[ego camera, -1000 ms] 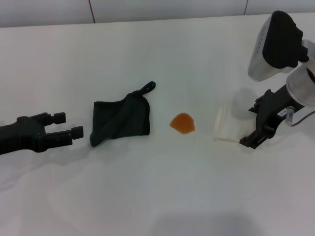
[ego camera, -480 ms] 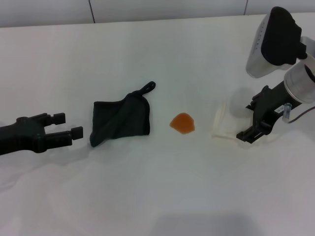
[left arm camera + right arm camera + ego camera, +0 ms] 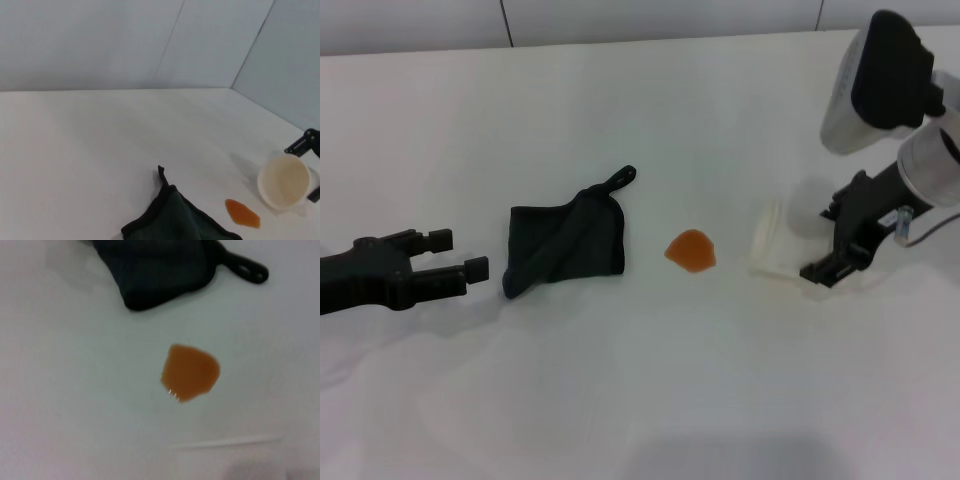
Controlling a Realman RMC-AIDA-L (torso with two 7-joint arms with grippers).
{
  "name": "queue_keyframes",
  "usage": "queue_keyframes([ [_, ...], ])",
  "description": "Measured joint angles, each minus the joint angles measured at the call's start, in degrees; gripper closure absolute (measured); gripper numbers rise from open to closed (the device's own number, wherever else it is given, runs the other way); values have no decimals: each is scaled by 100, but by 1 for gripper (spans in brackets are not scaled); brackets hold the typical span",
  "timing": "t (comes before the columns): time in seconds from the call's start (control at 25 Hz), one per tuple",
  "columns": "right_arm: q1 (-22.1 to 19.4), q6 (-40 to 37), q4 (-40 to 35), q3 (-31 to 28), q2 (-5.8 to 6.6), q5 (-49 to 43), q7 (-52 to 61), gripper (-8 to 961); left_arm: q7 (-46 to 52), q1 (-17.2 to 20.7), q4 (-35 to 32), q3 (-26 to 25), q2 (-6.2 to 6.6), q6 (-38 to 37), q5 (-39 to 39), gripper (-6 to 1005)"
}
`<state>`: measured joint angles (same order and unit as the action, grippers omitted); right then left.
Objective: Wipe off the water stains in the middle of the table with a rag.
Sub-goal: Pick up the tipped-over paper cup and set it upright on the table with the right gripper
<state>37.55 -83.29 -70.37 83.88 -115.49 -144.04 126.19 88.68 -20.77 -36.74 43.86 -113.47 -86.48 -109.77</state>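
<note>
The rag [image 3: 565, 245], a dark square cloth with a corner loop, lies flat on the white table [image 3: 640, 400], left of centre; it also shows as the rag [image 3: 172, 220] and the rag [image 3: 155, 270]. The water stains, one small orange blot [image 3: 691, 250], sit just right of it, also seen as the blot [image 3: 242, 213] and the blot [image 3: 190, 372]. My left gripper [image 3: 465, 253] rests open just left of the rag, a small gap away. My right gripper [image 3: 823, 243] is shut on a translucent plastic cup [image 3: 775, 243], tipped with its mouth toward the blot.
The cup [image 3: 283, 181] looks empty, with the right gripper's black fingers [image 3: 306, 142] on either side of it. A grey wall runs along the table's far edge [image 3: 620, 38]. The right arm's bulky white body [image 3: 880, 85] hangs over the far right.
The right gripper has shifted slightly and closed on the cup, which is still tipped. The left gripper, the rag and the blot have stayed put.
</note>
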Motion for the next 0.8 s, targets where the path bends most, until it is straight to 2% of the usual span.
queue_keyframes([
  [0.32,-282,-29,-765,-438,9,338,-11,230,0,17,0,0,18,25,0,187],
  [0.52,-741,381,-888,-814,9,1277,-484,230,0,-9,0,0,13,60,3,189],
  [0.8,-1510,1141,-538,-855,4,2867,-1910,230,0,-24,0,0,15,66,8,191],
])
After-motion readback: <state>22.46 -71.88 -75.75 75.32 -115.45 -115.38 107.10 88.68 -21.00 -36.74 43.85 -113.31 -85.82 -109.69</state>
